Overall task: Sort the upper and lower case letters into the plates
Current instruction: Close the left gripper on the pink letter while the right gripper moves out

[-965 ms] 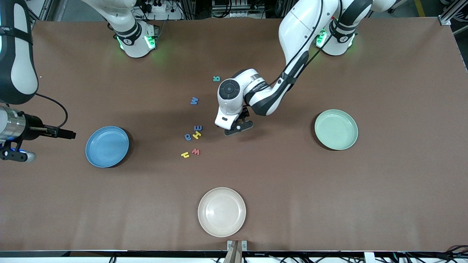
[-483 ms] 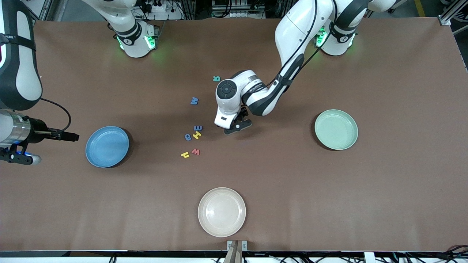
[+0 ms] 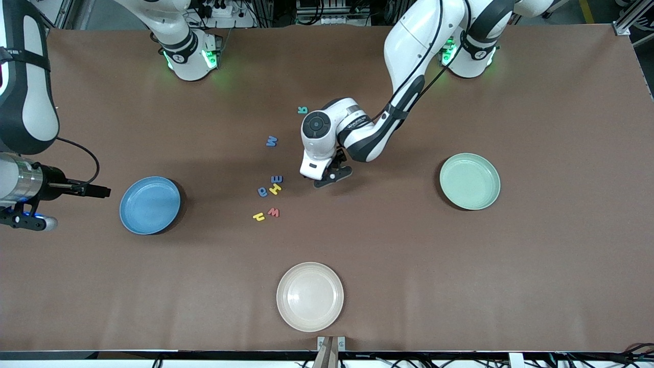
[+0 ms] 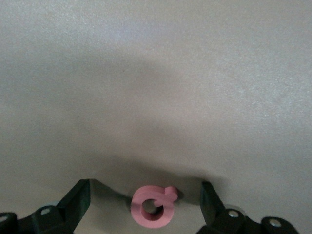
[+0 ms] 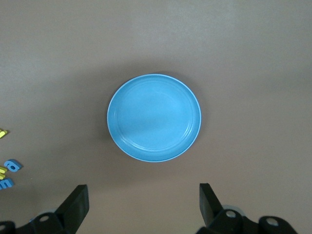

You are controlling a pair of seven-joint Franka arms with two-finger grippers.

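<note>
My left gripper (image 3: pixel 332 176) is down at the table in the middle, open. A small pink letter (image 4: pixel 152 207) lies flat between its fingers (image 4: pixel 80 195), touching neither; the hand hides this letter in the front view. Several letters lie loose nearby: teal (image 3: pixel 302 109), blue (image 3: pixel 272 141), blue (image 3: pixel 276 179), yellow (image 3: pixel 275 189), blue (image 3: pixel 262 191), red (image 3: pixel 273 211) and yellow (image 3: pixel 259 216). The sky blue plate (image 3: pixel 149 205) sits toward the right arm's end and the mint green plate (image 3: pixel 469 181) toward the left arm's end, both with nothing in them. My right gripper (image 3: pixel 102 191) hangs open high beside the blue plate (image 5: pixel 154 117), holding nothing.
A cream-white plate (image 3: pixel 309 296) sits near the table's front edge, nearer the front camera than the letters. The brown table top (image 3: pixel 460 281) spreads wide around the plates.
The left hand has come down slightly and settled over the pink letter. The right hand has come down a little. Both grippers stay open.
</note>
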